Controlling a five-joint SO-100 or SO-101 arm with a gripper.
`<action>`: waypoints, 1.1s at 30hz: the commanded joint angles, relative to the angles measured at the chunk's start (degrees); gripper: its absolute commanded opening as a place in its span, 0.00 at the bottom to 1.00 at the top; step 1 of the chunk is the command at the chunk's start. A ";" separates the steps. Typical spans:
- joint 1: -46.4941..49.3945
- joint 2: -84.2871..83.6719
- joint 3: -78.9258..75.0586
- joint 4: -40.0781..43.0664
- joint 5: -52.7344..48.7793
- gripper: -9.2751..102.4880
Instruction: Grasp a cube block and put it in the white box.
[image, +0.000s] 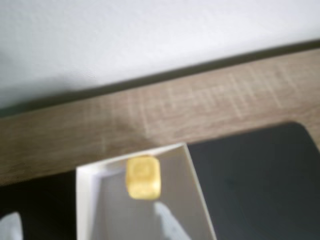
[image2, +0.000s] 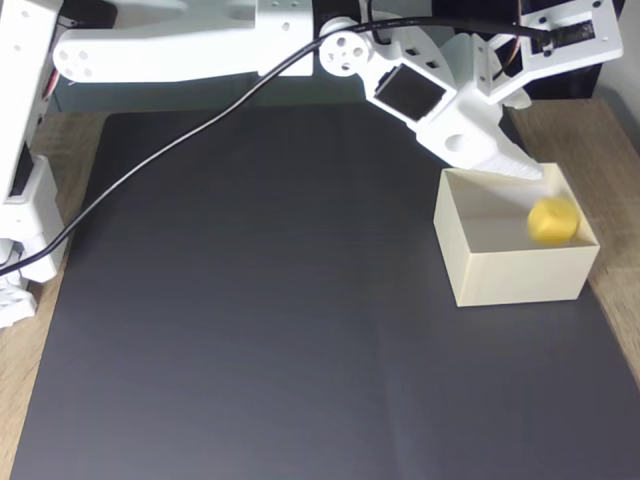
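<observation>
**Cube in the box, release step looks done**

Landmark: the white box (image2: 515, 275), on the right part of the black mat (image2: 250, 300) in the fixed view. The cube block (image2: 553, 221) sits inside it, toward the right wall, blurred in both pictures so it may be in motion or just landed; can't tell which. In the wrist view the cube block (image: 143, 177) shows near the box's far wall, with the white box (image: 197, 182) rim around it and nothing touching it.

The gripper (image2: 525, 168) hangs over the box's back edge, tips pointing down into it. Nothing is between the fingers; the cube is well clear of them. How wide they're spread: more than half open, though whether they're still moving I cannot tell; one pale fingertip (image: 167, 220) shows clearly in the wrist view, plus a sliver at bottom left.

Judgement: placing step is essentially complete, cube is within the walls. Next move calls for lifting straight up off the box without clipping the thin back wall, then retreating over the mat. Wooden table (image: 150, 120) lies beyond the box.
</observation>
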 joint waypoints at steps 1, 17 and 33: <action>0.53 0.70 -2.99 -0.70 0.18 0.39; -2.64 6.15 -0.88 9.05 -0.09 0.08; -6.68 50.01 52.56 0.88 -0.97 0.08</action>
